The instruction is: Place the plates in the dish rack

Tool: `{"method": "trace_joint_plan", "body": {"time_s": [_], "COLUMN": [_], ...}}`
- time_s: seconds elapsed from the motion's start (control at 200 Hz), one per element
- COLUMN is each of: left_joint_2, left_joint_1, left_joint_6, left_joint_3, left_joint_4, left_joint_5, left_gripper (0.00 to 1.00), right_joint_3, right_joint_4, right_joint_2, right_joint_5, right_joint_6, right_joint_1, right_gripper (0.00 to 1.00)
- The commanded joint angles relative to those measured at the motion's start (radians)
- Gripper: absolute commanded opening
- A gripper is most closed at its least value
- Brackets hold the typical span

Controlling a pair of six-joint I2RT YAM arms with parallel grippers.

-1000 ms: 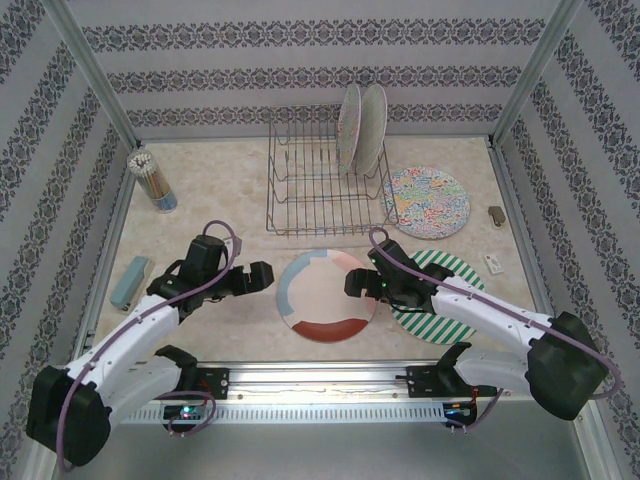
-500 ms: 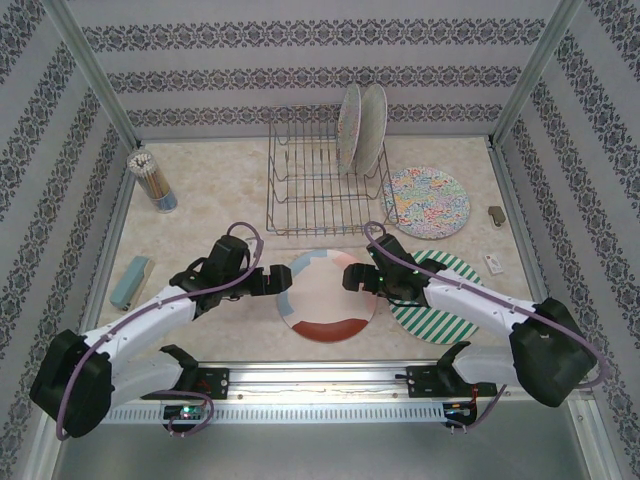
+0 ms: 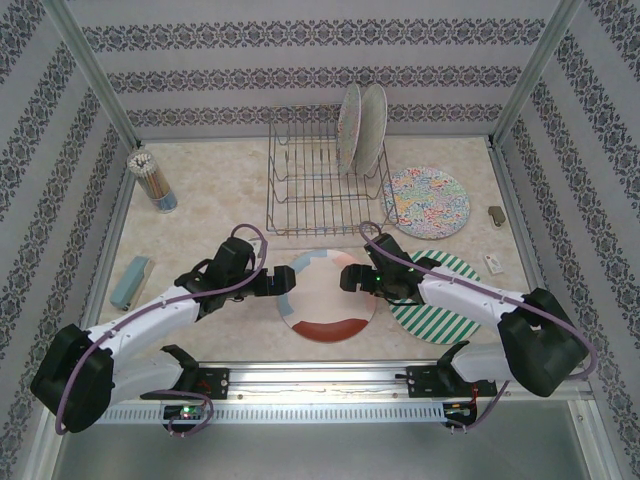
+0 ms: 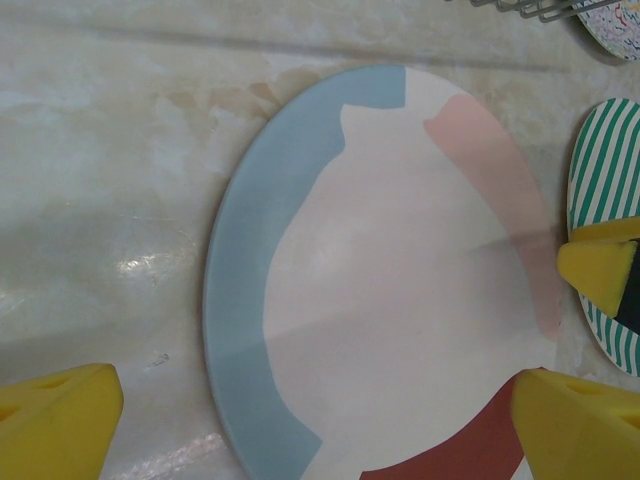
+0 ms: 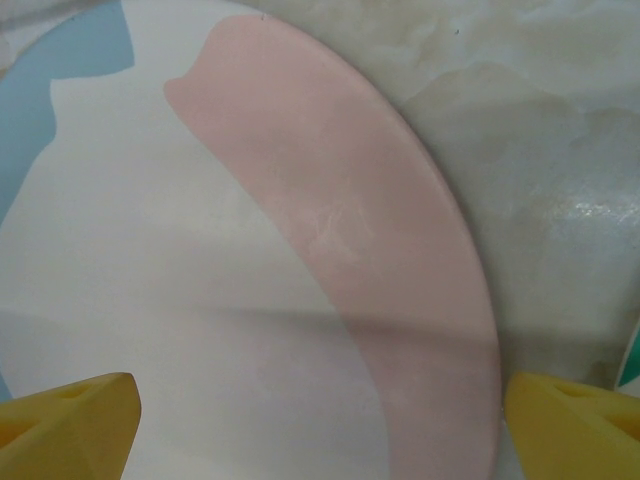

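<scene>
Both my arms have drawn in on the round cream plate with blue, pink and rust rim blocks over the last second. My left gripper has swung across from open table to the plate's blue left rim, and my right gripper has crept a little further over the pink right rim. Neither has taken hold: both pairs of jaws stand spread wide, with only plate and tabletop between my yellow pads. The plate lies flat on the pale marbled table, just in front of the dark-grey wire dish rack, so I judge this the reach before a third loading. Two plates on edge already stand in the rack's right-hand slots (the left slots are free). The multicolour floral plate lies flat by the rack's right end, and the green-and-white striped plate lies partly under my right forearm, just beside the cream one. A flat rim gives me little to pinch, so I expect to need one edge tipped up first. My grippers face each other closely across the plate, and its far rim sits near the rack's front wires; the roomier side is the bare table to the left, toward the cup of pencils.
</scene>
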Motion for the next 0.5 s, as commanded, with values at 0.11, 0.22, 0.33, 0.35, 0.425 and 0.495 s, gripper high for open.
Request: {"method": "trace_joint_plan", "body": {"time_s": [0.11,0.22,0.33,0.35,0.425,0.495], "left_joint_2": [0.016,0.036,0.061,0.066,0.08,0.091], "left_joint_1": [-0.02,-0.025,-0.03,-0.03,-0.036,-0.039], "left_joint_6": [-0.03,-0.042,-0.06,-0.063,-0.068,-0.076], "left_joint_3": [-0.024,-0.027,-0.038,-0.039,-0.042,-0.048], "left_joint_4": [0.061,0.09,0.132,0.136,0.15,0.165], "left_joint_5": [-0.019,-0.013,-0.004,-0.002,-0.003,-0.008], "left_gripper": [1.0,1.0,1.0,1.0,1.0,1.0], "right_joint_3": [-0.014,-0.018,-0.021,-0.021,-0.021,-0.021], "right_joint_4": [0.008,0.011,0.018,0.019,0.025,0.035], "right_joint_2": [0.003,0.009,0.026,0.028,0.034,0.04], "right_joint_5": [0.028,0.025,0.016,0.015,0.013,0.009], "right_joint_6": [-0.023,-0.022,-0.022,-0.022,-0.02,-0.018], "right_joint_1": [-0.015,-0.015,-0.016,-0.017,-0.016,-0.015], "right_gripper": [0.94,0.94,0.95,0.95,0.95,0.95]}}
